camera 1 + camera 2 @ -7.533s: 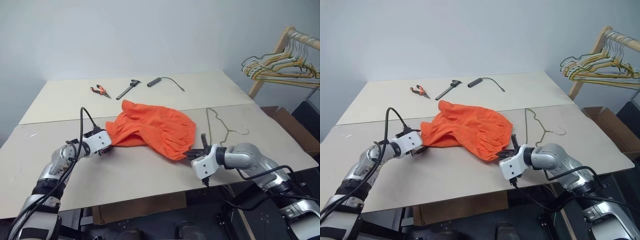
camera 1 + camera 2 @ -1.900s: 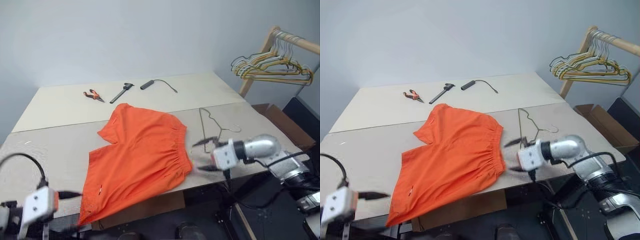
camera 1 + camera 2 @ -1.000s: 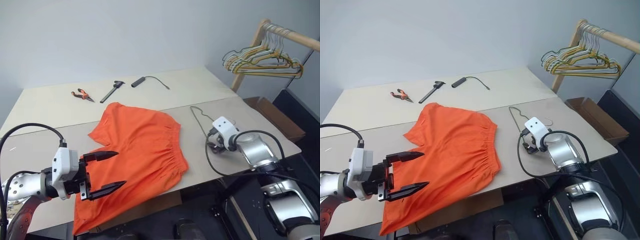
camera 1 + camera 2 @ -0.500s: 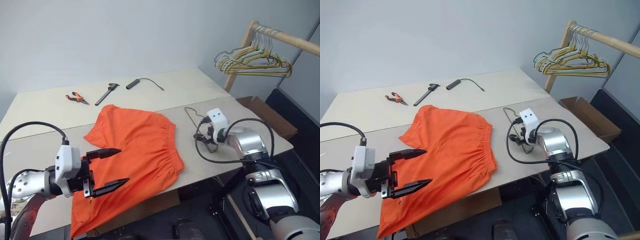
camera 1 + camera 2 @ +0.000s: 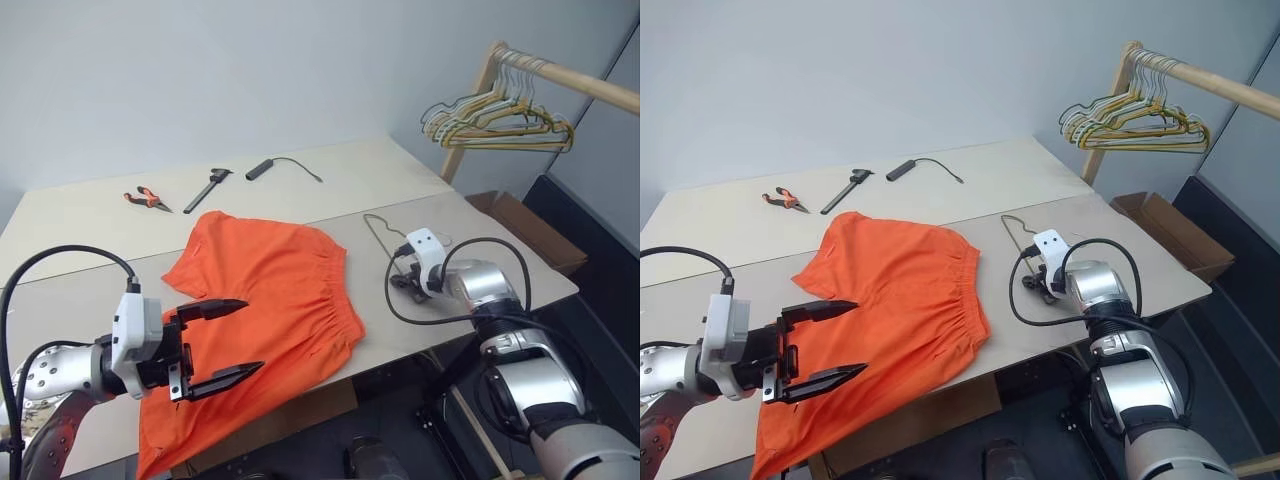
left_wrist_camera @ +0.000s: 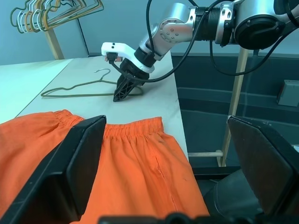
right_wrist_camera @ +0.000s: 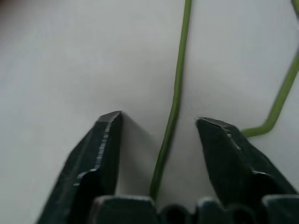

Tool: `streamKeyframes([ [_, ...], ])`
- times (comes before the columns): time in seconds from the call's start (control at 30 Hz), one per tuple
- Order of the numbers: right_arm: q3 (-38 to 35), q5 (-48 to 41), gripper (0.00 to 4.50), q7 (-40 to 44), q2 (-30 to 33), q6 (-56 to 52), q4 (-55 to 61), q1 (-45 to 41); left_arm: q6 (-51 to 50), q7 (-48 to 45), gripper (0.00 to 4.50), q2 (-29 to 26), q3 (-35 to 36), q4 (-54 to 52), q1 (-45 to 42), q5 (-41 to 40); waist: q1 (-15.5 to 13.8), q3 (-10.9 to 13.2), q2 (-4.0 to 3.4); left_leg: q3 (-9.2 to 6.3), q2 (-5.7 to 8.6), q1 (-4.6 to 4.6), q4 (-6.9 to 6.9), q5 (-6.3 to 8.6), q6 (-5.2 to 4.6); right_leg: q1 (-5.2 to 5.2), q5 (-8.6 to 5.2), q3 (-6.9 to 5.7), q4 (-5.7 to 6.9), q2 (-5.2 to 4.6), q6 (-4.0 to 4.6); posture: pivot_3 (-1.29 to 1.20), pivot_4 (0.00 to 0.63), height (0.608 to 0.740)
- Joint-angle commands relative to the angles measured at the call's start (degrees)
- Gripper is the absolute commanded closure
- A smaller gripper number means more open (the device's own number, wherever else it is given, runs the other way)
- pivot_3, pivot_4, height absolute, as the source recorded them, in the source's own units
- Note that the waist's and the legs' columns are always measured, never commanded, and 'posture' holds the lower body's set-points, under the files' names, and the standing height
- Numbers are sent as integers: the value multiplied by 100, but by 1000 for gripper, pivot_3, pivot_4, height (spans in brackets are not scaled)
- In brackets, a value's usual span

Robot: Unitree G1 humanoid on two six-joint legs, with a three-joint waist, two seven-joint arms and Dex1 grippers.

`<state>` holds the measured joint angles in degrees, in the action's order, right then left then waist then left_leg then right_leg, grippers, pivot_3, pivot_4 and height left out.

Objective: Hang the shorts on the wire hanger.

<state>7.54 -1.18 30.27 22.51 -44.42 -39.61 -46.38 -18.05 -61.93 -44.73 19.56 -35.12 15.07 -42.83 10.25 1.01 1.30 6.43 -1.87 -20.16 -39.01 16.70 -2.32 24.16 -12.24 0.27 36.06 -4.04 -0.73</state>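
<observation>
Orange thin-fabric shorts (image 5: pixel 262 300) with a gathered waistband lie flat on the pale wooden table (image 5: pixel 330 180); in the head views the thin olive-green wire hanger (image 5: pixel 385 237) rests just beyond the waistband, on the right arm's side, under the right gripper (image 5: pixel 409 287), which points down at it. Left wrist view: the left gripper (image 6: pixel 163 163) hovers over the shorts, jaws spread wide and empty, well apart from the hanger. Right wrist view: one hanger wire runs lengthwise between the two black fingers (image 7: pixel 100 154), jaws partly closed around it but not yet pinching. The right arm is plainly nearer.
</observation>
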Motion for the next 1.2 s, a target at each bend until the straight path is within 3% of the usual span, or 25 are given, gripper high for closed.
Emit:
streamKeyframes([
  [0.03, 18, 68, 2998, -2, -61, -132, -275, 4, 44, 10, 0, -10, -7, -65, -69, -3, 1, -8, 9, 0, 0, 0, 0, 0, 0, 0, 0, 0, 0, 0, 0, -128, 0, 740],
  [0.17, 86, 172, 4408, -46, -91, -118, -333, 18, 108, 48, 0, -2, -67, -39, -50, 137, 3, -21, 22, 0, -1, 0, 0, 0, 0, 0, 0, 0, -1, -1, 0, -127, 0, 740],
  [0.4, -205, 132, 4477, -239, -106, -5, 32, 65, 121, 305, 0, -114, -422, 86, -52, 948, 1, -27, 22, -1, -1, 4, 0, 0, 0, -5, 0, -1, -1, 0, 0, -129, 0, 740],
  [0.53, -278, 199, 4477, -401, -3, 567, 1638, 572, -614, 1421, 0, 168, -660, 266, -581, 1207, -37, -20, 12, -4, 0, -3, 0, 0, 0, 1, 1, -3, 0, -3, -2, -130, 0, 740],
  [0.67, -349, 28, 4477, -202, 99, 895, 3442, 1277, -1949, 2475, 0, 840, -212, 341, -1219, -589, -64, -3, -12, -5, 4, -15, 2, 1, -1, 16, -3, 4, 3, -11, -19, -147, 0, 740],
  [0.83, -291, -348, 4477, 127, 43, 1451, 5059, 1959, -2577, 3850, 0, 1764, 119, 739, -1867, -2763, -62, -6, -8, -6, 5, -9, 3, 9, 0, 8, -3, 10, 0, -15, -28, -155, 0, 740],
  [1.03, 213, -226, 4477, -75, -547, 3034, 5819, 2496, -2352, 5184, 0, 2566, 39, 789, -2443, -3864, -65, -6, 2, -4, 15, -5, 0, 9, 1, 3, 0, 14, 0, -15, -31, -158, 0, 740],
  [1.2, 634, -92, 4477, -79, -793, 3438, 6039, 2633, -2134, 5720, 0, 2679, 126, 813, -2786, -4479, -67, -8, 5, -5, 18, -2, -1, 7, 4, 1, 2, 16, 1, -13, -29, -148, 0, 740],
])
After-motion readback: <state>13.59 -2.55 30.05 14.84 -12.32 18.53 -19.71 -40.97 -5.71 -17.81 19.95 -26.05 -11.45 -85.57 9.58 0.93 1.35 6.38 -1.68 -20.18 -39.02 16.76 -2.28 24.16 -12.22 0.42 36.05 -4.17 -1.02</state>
